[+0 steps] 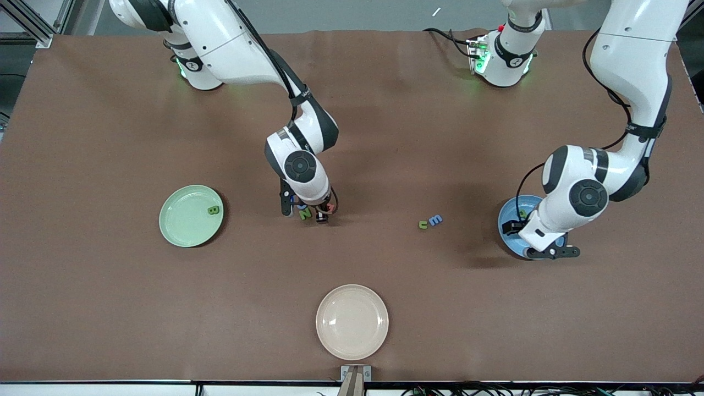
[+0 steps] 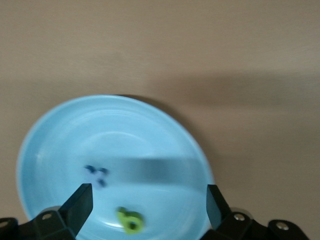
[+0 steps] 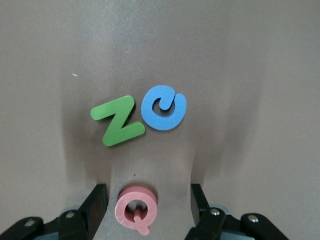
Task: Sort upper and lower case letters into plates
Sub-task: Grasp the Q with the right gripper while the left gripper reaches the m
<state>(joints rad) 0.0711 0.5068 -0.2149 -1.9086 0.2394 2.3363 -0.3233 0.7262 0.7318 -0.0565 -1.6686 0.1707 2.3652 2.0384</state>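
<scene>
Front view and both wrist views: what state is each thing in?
left hand: open, over the blue plate
right hand: fingers apart, straddling the pink Q
blue x, green q: in blue plate
green B: in green plate
cream plate: holds nothing

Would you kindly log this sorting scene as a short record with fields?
Pale green round plate: holds green B
Blue round plate: holds blue x and green q
Cream-beige round plate: nearest the front camera
On table: green u touching blue m; green N touching blue G
Right gripper: fingers open around pink-red Q on the table
Left gripper: open over blue plate
</scene>
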